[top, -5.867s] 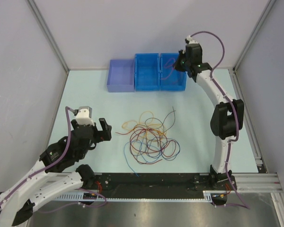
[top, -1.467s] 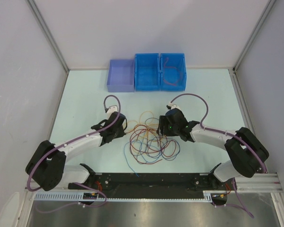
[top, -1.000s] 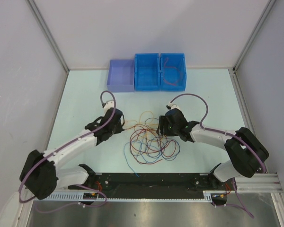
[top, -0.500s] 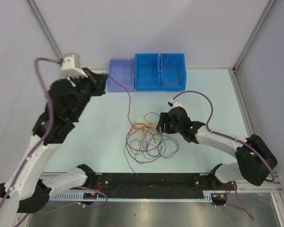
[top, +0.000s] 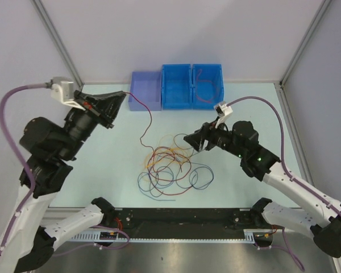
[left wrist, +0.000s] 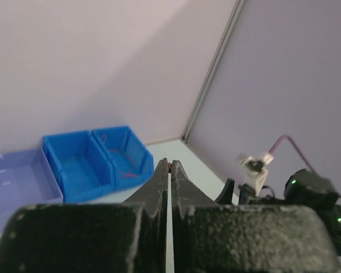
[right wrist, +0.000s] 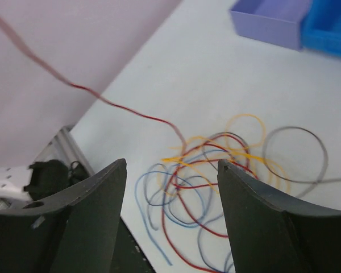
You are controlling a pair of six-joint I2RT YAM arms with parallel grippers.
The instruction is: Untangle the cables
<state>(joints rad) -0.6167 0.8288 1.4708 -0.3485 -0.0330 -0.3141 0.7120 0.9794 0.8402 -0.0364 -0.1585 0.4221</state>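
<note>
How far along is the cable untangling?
Done: one red cable lies in the right blue bin. In hand: the left hand is shut on a second red cable, stretched up from the tangle; the right hand hangs open beside it. Left: that red, orange, blue and black tangle on the table.

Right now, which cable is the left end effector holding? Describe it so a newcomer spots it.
Start at the tangle in the middle of the table. One red cable runs out of it toward the purple bin, ending in the shut left end effector. It alone is lifted up; the others lie looped.
</note>
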